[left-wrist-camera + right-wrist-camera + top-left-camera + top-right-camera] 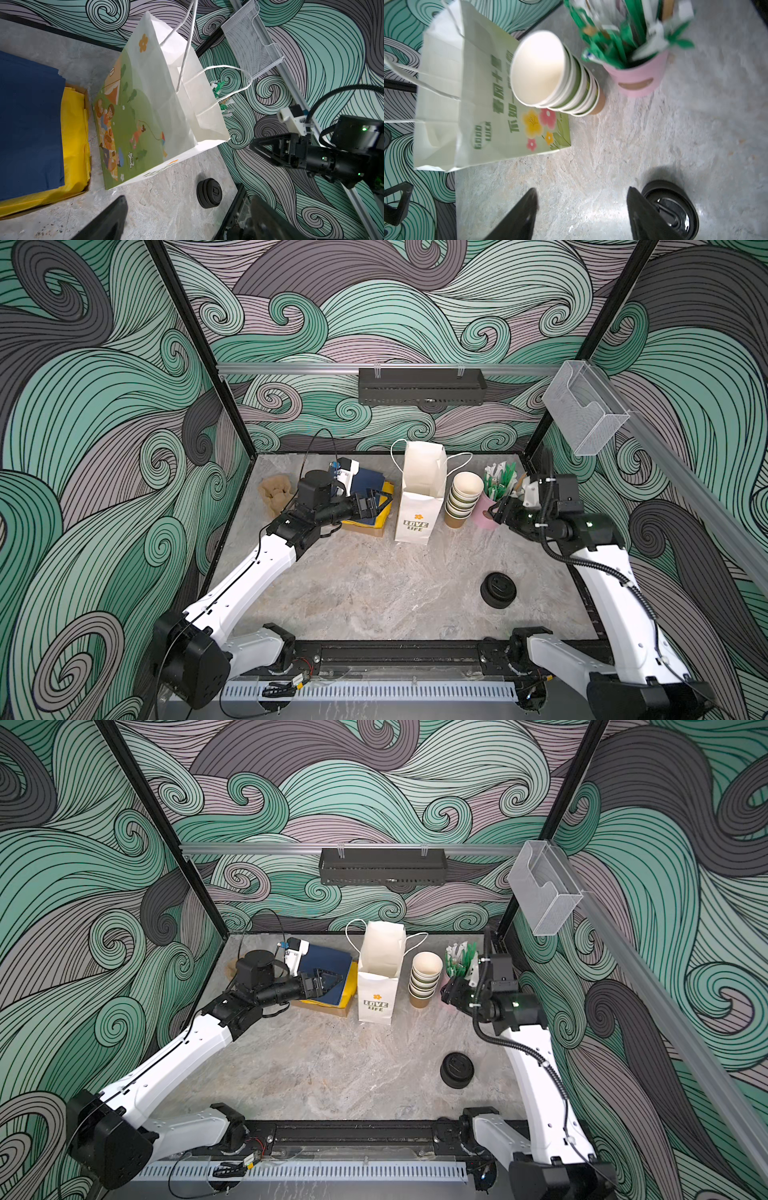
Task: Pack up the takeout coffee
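The takeout coffee is out of view in every frame. A white paper bag (pixel 419 506) (pixel 376 990) (pixel 145 99) (pixel 471 93) stands upright and open-topped at the back middle of the table. My left gripper (pixel 380 502) (pixel 330 982) (pixel 189 207) hovers just left of the bag, over the napkin box, open and empty. My right gripper (pixel 498 510) (pixel 449 990) (pixel 581 190) hangs right of the bag beside the pink holder, its fingers apart with only bare table between them. It also shows in the left wrist view, right gripper (pixel 268 145).
A stack of lidless cups (pixel 463 499) (pixel 550 72) and a pink holder of green sachets (pixel 484 514) (pixel 639 81) stand right of the bag. Loose black lids (pixel 498 590) (pixel 209 193) (pixel 675 207) lie front right. Blue napkins in a box (pixel 365 489) and a brown carrier (pixel 276 491) lie left.
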You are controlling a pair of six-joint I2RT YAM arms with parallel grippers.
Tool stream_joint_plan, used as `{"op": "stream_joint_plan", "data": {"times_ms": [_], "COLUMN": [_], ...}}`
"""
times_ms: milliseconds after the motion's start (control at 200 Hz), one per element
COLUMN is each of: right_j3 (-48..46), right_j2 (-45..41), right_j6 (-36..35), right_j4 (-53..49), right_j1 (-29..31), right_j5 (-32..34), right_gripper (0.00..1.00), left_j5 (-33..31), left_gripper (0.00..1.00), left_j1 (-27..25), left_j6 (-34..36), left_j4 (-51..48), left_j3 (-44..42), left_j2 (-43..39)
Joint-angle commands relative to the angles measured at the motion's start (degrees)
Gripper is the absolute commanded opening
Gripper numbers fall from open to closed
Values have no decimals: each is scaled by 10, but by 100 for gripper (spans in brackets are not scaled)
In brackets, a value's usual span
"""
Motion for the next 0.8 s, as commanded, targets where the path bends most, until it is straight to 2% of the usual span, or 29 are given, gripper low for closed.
{"op": "stream_joint_plan", "data": {"times_ms": [0, 250, 405, 645, 795], "right_j3": [61, 163, 195, 226, 236], "right_j2": [49, 176, 233, 282, 303], "right_j6": [-26, -37, -48, -75, -80], "right_j4": [-5, -6, -7, -18, -20], "right_j1": [17, 32, 52, 62, 62], "right_j5": [51, 85, 105, 184, 190], "right_gripper": [60, 41, 35, 34, 32], "left_j5": [-10, -51, -74, -86, -90], "left_gripper": [94, 94, 94, 94, 95], "left_j1": [-6, -6, -7, -6, -6], "left_j6": [-8, -3, -9, -6, -10], "left_j4": [15, -1, 16, 16, 19], "left_j3": [11, -7, -38, -52, -57], "left_j2": [3, -6, -25, -34, -34]}}
